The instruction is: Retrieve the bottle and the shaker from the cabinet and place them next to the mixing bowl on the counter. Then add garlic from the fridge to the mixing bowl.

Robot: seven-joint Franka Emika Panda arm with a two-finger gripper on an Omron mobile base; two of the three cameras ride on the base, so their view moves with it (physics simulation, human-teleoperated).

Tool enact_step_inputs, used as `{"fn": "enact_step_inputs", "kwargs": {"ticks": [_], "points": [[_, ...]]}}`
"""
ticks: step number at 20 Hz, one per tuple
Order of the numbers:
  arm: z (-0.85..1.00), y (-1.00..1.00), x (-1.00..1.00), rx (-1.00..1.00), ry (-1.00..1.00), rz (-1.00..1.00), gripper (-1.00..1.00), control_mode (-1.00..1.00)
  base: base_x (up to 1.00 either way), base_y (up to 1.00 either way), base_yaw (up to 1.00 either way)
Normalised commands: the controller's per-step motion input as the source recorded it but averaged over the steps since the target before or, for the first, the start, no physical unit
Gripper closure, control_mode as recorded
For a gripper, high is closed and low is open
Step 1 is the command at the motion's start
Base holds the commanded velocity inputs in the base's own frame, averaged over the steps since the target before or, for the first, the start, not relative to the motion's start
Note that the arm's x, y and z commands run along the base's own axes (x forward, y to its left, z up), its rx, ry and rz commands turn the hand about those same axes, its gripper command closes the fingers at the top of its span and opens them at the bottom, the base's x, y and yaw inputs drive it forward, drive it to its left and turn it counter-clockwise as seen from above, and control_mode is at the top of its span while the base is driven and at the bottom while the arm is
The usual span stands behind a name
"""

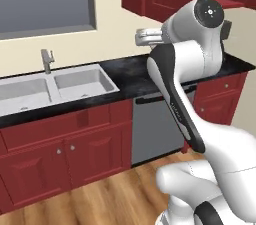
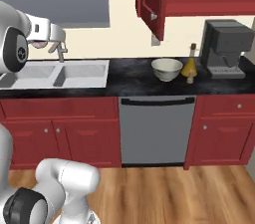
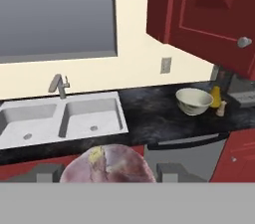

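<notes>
The garlic (image 3: 107,164) sits gripped between the fingers (image 3: 107,170), high above the counter (image 3: 154,118)

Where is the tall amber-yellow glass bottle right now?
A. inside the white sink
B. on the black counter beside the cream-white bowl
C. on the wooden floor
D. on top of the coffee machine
B: in the right base view the amber-yellow glass bottle stands on the black stone counter, just right of the round cream-white bowl and left of the coffee machine.

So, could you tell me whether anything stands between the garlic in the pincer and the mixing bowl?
Nothing visible does. The garlic sits in the pincer, and open black counter lies before the mixing bowl.
</notes>
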Motion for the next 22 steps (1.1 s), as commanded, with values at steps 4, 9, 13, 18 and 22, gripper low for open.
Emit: {"fn": "enact_step_inputs", "kwargs": {"ticks": [4,9,13,18,22], "points": [[0.0,0.0,0.0,0.0,0.0,0.0,1.0,1.0,-0.01,-1.0,0.0],[0.0,0.0,0.0,0.0,0.0,0.0,1.0,1.0,-0.02,-1.0,0.0],[0.0,0.0,0.0,0.0,0.0,0.0,1.0,1.0,0.0,-1.0,0.0],[0.0,0.0,0.0,0.0,0.0,0.0,1.0,1.0,0.0,-1.0,0.0],[0.0,0.0,0.0,0.0,0.0,0.0,1.0,1.0,0.23,-0.81,0.06]]}}
